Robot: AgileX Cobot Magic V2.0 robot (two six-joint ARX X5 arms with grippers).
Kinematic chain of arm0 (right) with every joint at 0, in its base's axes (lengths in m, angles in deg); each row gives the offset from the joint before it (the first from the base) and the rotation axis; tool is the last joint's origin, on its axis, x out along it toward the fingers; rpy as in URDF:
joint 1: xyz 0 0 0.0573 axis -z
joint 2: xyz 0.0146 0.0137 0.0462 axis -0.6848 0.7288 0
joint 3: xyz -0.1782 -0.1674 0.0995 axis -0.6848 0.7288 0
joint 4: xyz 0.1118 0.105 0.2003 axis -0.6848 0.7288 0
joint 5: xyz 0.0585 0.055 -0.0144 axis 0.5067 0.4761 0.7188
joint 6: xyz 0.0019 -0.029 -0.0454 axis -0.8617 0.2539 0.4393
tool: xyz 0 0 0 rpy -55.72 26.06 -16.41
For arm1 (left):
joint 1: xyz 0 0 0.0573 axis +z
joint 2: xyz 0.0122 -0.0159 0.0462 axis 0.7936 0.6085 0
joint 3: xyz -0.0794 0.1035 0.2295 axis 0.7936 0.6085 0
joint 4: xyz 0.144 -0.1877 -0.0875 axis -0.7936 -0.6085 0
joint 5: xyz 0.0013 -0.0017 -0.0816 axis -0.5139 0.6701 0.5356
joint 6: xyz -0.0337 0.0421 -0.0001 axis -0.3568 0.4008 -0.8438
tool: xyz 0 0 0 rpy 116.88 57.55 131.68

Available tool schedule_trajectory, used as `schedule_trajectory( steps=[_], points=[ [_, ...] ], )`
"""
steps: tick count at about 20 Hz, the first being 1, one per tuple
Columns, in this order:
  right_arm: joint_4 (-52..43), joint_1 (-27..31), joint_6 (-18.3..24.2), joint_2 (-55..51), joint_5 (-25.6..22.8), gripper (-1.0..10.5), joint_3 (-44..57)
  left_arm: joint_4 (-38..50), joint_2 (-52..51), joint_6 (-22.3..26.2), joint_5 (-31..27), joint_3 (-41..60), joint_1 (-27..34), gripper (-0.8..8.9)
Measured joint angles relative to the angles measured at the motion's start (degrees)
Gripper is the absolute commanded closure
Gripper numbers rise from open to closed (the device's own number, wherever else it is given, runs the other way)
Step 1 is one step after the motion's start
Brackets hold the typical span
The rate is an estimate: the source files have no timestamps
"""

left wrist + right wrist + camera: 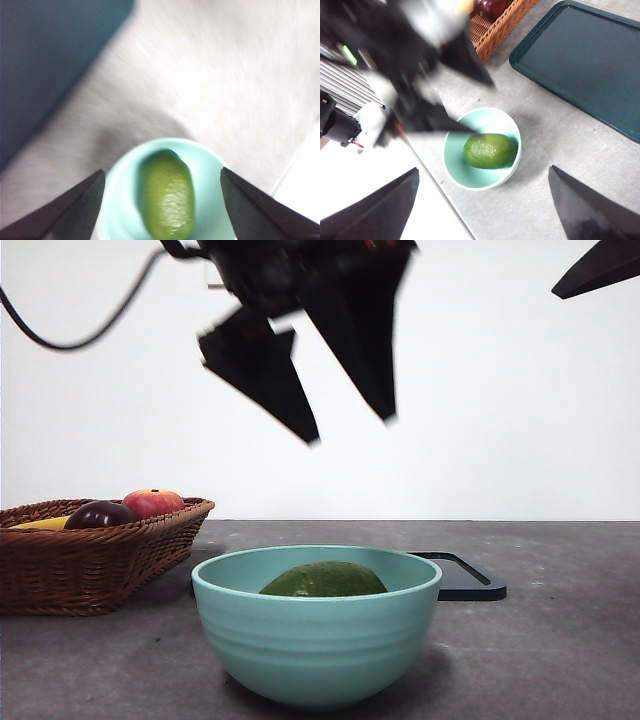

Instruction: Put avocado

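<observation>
Above bowl [316, 640] w/ avocado [324, 581]: left tool [350, 430] tilted, jaws apart, empty.

My front camera is looking level from table height; both my wrist cameras are looking down, sharing the bowl [316, 640]

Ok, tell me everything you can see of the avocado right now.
The dull dark-green, oval avocado has a finely pebbled skin that looks whole. It lies on its side inside the pale turquoise, smooth round bowl, resting on the bowl's bottom, its top showing just above the rim in the front view. Nothing grips it: the left pincer hangs open, well above the bowl, apart from the fruit.
</observation>
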Motion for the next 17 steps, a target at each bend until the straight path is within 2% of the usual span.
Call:
schedule_trajectory(
  steps=[5, 9, 13, 17],
  points=[
    [0.0, 0.0, 0.0, 0.0, 0.0, 5.3, 0.0, 0.7, -14.0, -1.8, 0.0, 0.0, 11.3, 4.39],
    [0.0, 0.0, 0.0, 0.0, 0.0, 5.3, 0.0, -5.8, -22.3, -0.9, 1.7, 0.0, 20.4, 4.40],
    [0.0, 0.0, 0.0, 0.0, 0.0, 5.3, 0.0, -14.0, -28.6, 1.9, 12.2, 0.0, 28.6, 4.40],
    [0.0, 0.0, 0.0, 0.4, 0.0, 5.3, 0.0, -25.4, -31.4, 6.8, 29.0, 0.3, 29.6, 4.43]
  ],
)
